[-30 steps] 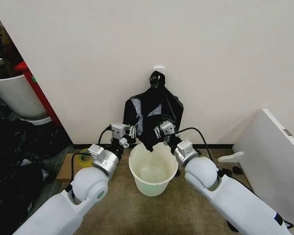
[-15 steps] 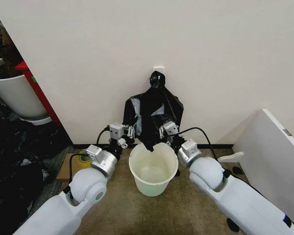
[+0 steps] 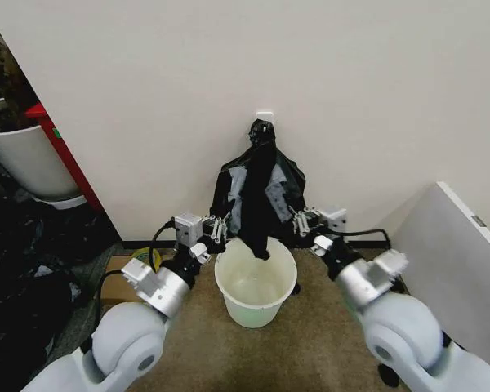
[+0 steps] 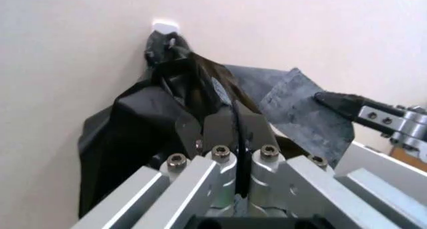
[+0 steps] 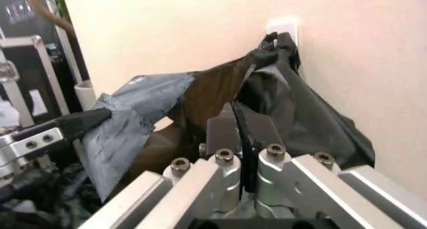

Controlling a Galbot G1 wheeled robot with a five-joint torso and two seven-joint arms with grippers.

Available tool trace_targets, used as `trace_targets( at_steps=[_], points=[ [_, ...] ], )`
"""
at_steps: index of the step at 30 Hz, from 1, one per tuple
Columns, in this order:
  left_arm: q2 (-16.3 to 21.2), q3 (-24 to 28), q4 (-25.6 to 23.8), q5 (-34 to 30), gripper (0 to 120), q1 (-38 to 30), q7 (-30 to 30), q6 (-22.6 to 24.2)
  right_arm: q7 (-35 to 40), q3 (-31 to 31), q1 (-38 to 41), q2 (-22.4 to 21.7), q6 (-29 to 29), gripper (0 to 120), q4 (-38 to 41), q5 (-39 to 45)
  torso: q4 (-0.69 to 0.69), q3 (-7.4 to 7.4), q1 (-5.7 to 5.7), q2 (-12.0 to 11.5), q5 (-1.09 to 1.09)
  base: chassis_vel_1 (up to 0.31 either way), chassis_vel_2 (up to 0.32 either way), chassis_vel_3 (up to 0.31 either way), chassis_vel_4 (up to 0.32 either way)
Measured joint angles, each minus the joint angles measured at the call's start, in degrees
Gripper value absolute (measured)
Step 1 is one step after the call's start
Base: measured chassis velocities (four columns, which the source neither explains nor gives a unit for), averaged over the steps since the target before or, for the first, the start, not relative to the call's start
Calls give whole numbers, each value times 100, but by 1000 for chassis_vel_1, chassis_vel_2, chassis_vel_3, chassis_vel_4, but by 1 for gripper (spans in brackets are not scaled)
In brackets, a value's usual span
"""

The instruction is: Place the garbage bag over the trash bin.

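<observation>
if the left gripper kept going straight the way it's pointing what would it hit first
Probably the garbage bag itself: the left gripper is shut on its film, with more black plastic bunched directly ahead. Beyond that hangs the knotted top, then the wall. Depth between them is unclear.

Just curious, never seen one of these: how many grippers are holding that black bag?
2. The left gripper pinches the bag's left edge, the right gripper its right edge, both above the bin.

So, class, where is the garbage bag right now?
In the head view the garbage bag hangs against the wall above the trash bin, between the left gripper and right gripper.
</observation>
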Motion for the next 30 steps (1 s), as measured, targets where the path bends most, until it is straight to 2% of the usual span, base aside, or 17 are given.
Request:
trace_targets(
  at_steps=[5, 8, 12, 14, 19, 26, 30],
  points=[
    [132, -53, -330, -84, 0, 286, 7, 18, 0, 228, -423, 116, -45, 0, 275, 288, 1, 0, 0, 0, 0, 0, 0, 0, 0],
    [142, -62, -357, -62, 0, 482, 44, -21, -2, 183, -588, 239, -23, 0, 264, 273, 1, 0, 0, 0, 0, 0, 0, 0, 0],
    [30, -34, -160, 88, 0, 617, 61, -124, -4, -58, -729, 486, 16, 0, 112, 162, 1, 1, 0, 0, -1, 0, 0, 0, 0],
    [-68, 2, 101, 288, 0, 638, 69, -243, 17, -303, -737, 718, 51, 0, -120, 110, 1, 1, 0, 0, -2, 0, 0, 0, 0],
    [-131, -13, 407, 337, 0, 516, 30, -336, 92, -660, -447, 1043, 107, 0, -630, -23, 1, 2, 1, 0, -1, 0, 0, 0, 0],
    [-148, -17, 510, 228, 0, 450, 4, -357, 220, -900, -162, 1242, 48, 0, -931, 17, 2, 1, 1, -1, 0, 0, 0, 0, 0],
    [-332, 160, 1135, 339, 0, 491, 12, -476, 236, -761, -293, 1284, 204, 0, -1391, -108, 0, 2, 1, -1, -1, 0, 0, 0, 0]
  ],
)
